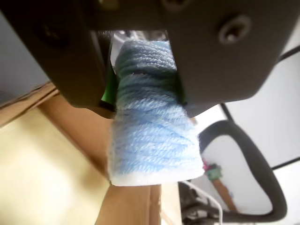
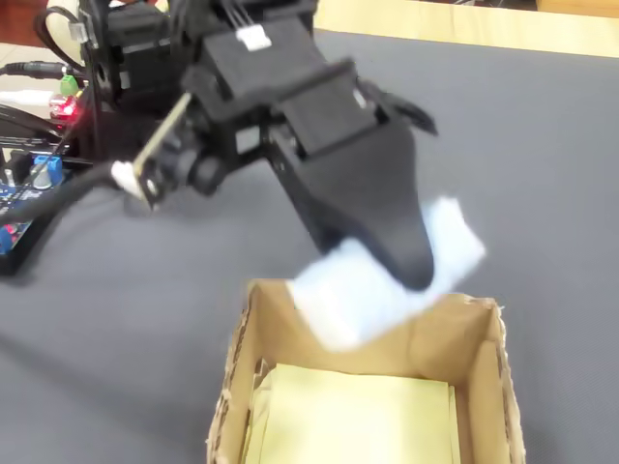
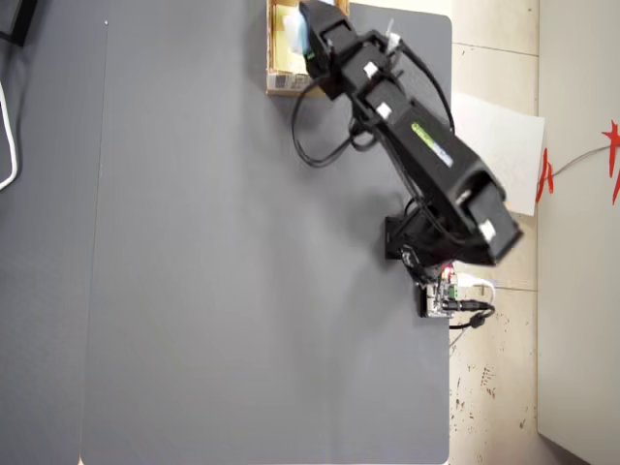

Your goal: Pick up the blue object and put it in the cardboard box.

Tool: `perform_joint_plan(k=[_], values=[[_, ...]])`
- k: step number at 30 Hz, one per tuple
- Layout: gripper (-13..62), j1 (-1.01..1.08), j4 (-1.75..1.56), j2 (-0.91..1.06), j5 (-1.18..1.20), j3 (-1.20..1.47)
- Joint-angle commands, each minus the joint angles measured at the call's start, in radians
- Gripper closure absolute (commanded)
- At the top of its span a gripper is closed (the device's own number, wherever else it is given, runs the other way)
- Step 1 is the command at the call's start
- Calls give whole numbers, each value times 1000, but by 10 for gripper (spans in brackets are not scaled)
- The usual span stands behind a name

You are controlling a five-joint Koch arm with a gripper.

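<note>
Gripping the blue object [image 1: 150,136] between its two dark jaws, the tool [image 2: 401,256] is closed on it and holds it in the air, just above the rim of the cardboard box [image 2: 484,358]. The box stands at the top edge of the grey tabletop [image 3: 213,271] in the overhead view.

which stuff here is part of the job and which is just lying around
Job: blue object, held in the gripper; cardboard box right below it.

Lying around: circuit board and cables by the arm's base; white paper sheet off the mat.
</note>
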Motion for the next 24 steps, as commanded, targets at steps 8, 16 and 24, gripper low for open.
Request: perform_joint_plan(k=[8, 16, 24], values=[[180, 31, 44, -18, 8, -130], [157, 32, 44, 18, 26, -84], [157, -26, 38, 144, 60, -8]])
